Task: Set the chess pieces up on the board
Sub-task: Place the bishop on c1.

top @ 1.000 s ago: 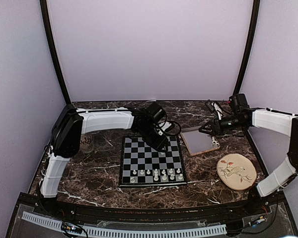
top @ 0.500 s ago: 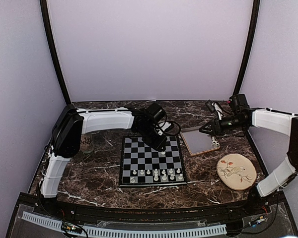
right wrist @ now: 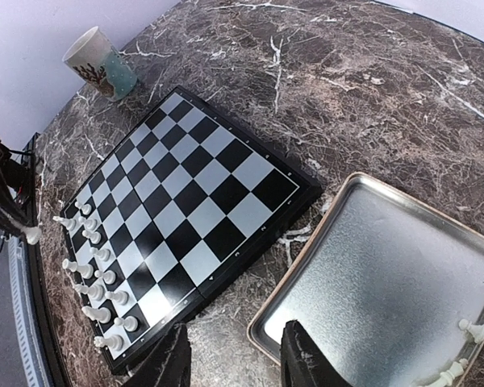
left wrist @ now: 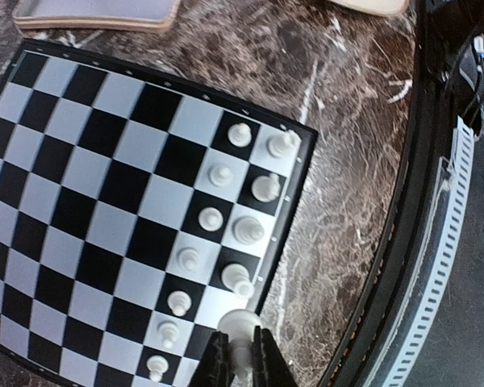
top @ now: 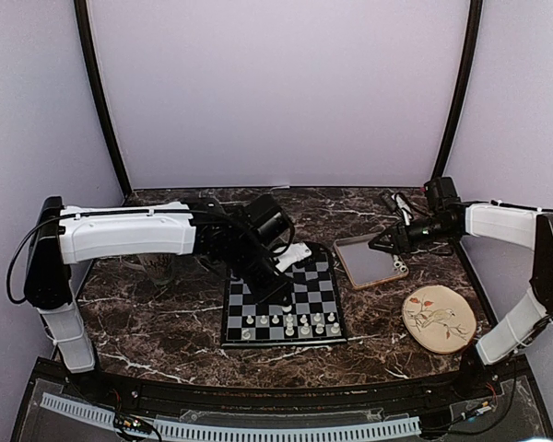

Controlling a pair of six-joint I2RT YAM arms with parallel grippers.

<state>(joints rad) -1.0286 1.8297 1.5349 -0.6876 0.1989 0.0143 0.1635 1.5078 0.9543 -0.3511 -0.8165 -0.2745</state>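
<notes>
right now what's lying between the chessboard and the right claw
The grey tray, in the top view: it lies right of the board, with the right claw at its far edge. Only a bare strip of marble separates tray and board.

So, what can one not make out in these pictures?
- Top view: left arm hides the board's far-left squares.
- Left wrist: held piece, lower half hidden by the jaws; type unclear.
- Right wrist: pieces in the tray, cut off by the bottom edge.
- Top view: piece types too small.
</notes>
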